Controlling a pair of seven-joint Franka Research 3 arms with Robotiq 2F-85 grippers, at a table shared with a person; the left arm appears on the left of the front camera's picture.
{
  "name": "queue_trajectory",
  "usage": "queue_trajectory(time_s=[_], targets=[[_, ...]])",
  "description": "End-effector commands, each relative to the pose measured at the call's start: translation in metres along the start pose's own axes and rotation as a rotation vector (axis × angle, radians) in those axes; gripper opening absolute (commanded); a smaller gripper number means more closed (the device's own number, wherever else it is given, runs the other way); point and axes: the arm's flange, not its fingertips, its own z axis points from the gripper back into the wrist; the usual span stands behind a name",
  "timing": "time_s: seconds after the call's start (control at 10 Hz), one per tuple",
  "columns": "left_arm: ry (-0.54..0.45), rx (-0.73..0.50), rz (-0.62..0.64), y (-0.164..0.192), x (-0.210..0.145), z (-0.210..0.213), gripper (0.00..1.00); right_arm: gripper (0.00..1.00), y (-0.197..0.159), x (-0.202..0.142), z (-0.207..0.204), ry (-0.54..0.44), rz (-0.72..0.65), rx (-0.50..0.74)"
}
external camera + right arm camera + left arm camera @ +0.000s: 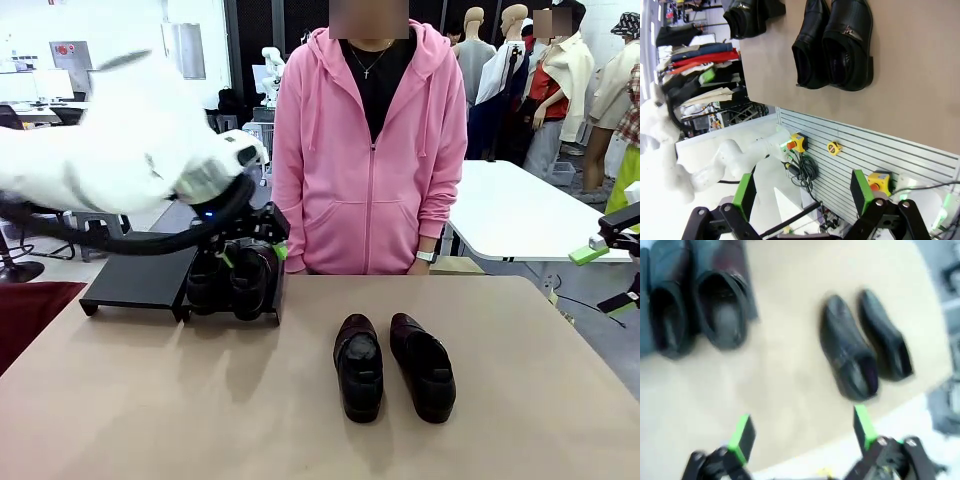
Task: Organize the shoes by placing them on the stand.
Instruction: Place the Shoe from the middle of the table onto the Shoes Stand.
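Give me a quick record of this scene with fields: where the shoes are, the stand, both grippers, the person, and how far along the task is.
shoes on stand: two, side by side at its right end in the front view
stand: low black platform, far left of the table
shoes on table: two, side by side near the middle, one and one
left gripper: open, holding nothing, by the shoes on stand
right gripper: open, holding nothing, off the table's right edge
person: pink hoodie, standing at the far side
progress: two of four placed

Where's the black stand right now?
Front view: the low matte-black rectangular stand sits at the far left of the tan table, with two glossy black leather loafers on its right end.
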Motion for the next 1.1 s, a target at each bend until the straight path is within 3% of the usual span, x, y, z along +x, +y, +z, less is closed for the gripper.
queue_trajectory(time_s=[0.0,0.2,0.3,0.5,0.6,0.7,1.0], targets=[[0.133,-0.105,0.050,0.057,-0.055,0.065,1.00,1.00,0.003,-0.001,0.003,0.004,-0.013,-0.007],[0.106,-0.267,0.171,0.096,-0.112,0.083,1.00,1.00,0.003,-0.001,0.003,0.004,-0.013,-0.007],[0.030,-0.316,0.320,0.127,-0.132,0.083,1.00,1.00,0.003,-0.001,0.003,0.004,-0.013,-0.007],[-0.075,-0.382,0.414,0.179,-0.148,0.084,1.00,1.00,0.003,-0.001,0.003,0.004,-0.013,-0.007],[-0.144,-0.376,0.440,0.191,-0.140,0.082,1.00,1.00,0.003,-0.001,0.003,0.004,-0.013,-0.007],[0.006,-0.349,0.389,0.166,-0.137,0.099,1.00,1.00,0.003,-0.001,0.003,0.004,-0.013,-0.007],[0.006,-0.349,0.389,0.166,-0.137,0.099,1.00,1.00,0.003,-0.001,0.003,0.004,-0.013,-0.007]])
